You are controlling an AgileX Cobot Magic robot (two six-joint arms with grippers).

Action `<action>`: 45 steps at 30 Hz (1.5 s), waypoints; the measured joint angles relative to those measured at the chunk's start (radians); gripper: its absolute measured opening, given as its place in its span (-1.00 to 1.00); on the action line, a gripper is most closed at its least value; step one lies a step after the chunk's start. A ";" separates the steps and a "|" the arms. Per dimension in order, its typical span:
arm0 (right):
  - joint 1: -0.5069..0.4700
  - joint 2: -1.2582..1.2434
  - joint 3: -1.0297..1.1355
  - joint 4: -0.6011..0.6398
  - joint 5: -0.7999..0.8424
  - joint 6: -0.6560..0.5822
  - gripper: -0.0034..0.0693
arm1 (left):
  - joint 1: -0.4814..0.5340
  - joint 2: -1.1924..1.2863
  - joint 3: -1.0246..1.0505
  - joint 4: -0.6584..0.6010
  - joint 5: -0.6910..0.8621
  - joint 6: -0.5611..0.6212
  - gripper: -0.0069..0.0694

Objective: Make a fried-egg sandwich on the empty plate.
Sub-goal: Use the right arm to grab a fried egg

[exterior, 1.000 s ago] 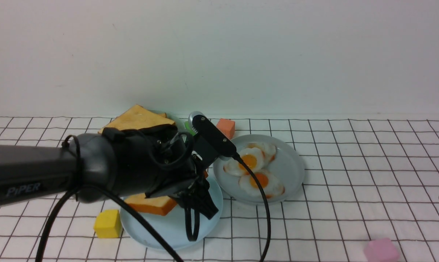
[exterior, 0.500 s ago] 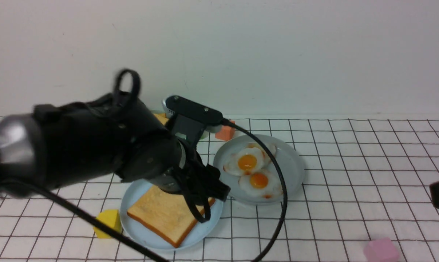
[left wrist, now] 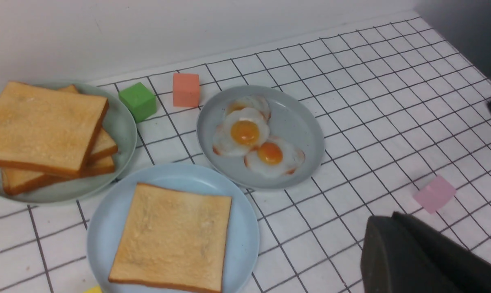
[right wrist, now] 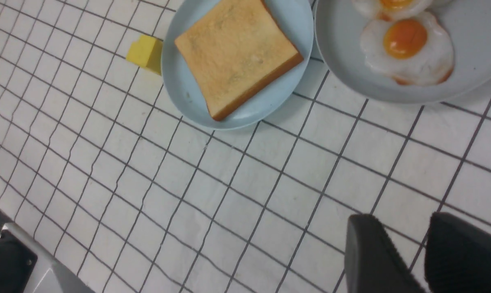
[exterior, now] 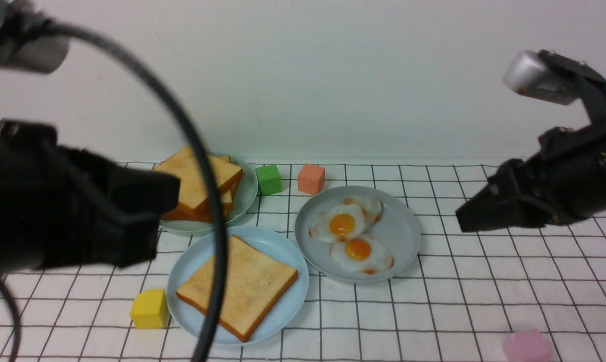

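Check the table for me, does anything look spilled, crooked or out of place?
Nothing spilled or damaged. The toast lies flat on the blue plate, turned diagonal to the grid. The toast stack behind is fanned unevenly, and the eggs overlap on their grey plate.

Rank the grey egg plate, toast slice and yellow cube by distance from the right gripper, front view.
1. Grey egg plate, centre, nearest the right gripper.
2. Toast slice, on the blue plate, left of centre.
3. Yellow cube, farthest left.
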 joint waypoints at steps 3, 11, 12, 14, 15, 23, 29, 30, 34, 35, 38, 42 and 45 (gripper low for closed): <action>0.000 0.129 -0.060 0.017 -0.018 -0.002 -0.26 | 0.000 -0.102 0.149 -0.028 -0.091 0.000 -0.85; 0.000 0.423 -0.221 0.071 -0.062 -0.002 -0.13 | 0.000 -0.210 0.313 -0.067 -0.332 0.000 -0.85; 0.000 0.455 -0.245 0.071 -0.064 -0.002 -0.12 | 0.000 -0.210 0.313 -0.067 -0.343 0.000 -0.85; 0.000 0.516 -0.286 0.071 -0.066 -0.001 -0.08 | 0.000 -0.210 0.315 -0.067 -0.358 0.000 -0.85; 0.000 0.545 -0.307 0.071 -0.068 0.003 -0.06 | 0.000 -0.210 0.315 -0.067 -0.364 0.000 -0.85; 0.000 0.717 -0.448 0.080 -0.093 0.013 0.13 | 0.000 -0.210 0.315 -0.067 -0.397 0.000 -0.85; 0.021 0.773 -0.461 0.093 -0.148 0.015 0.16 | 0.000 -0.210 0.315 -0.067 -0.399 -0.001 -0.85; 0.026 0.776 -0.462 0.095 -0.165 0.015 0.16 | 0.000 -0.210 0.315 -0.067 -0.400 -0.001 -0.85; 0.041 0.793 -0.462 0.098 -0.240 0.015 0.16 | 0.000 -0.210 0.315 -0.067 -0.400 -0.001 -0.85; 0.043 0.795 -0.462 0.098 -0.252 0.015 0.16 | 0.000 -0.210 0.315 -0.067 -0.400 -0.001 -0.85; 0.045 0.808 -0.465 0.098 -0.326 0.015 0.16 | 0.000 -0.210 0.315 -0.067 -0.400 -0.001 -0.85; 0.046 0.812 -0.465 0.098 -0.373 0.015 0.16 | 0.000 -0.210 0.315 -0.067 -0.400 -0.001 -0.85; 0.050 0.814 -0.466 0.098 -0.389 0.014 0.16 | 0.000 -0.210 0.315 -0.067 -0.400 -0.001 -0.85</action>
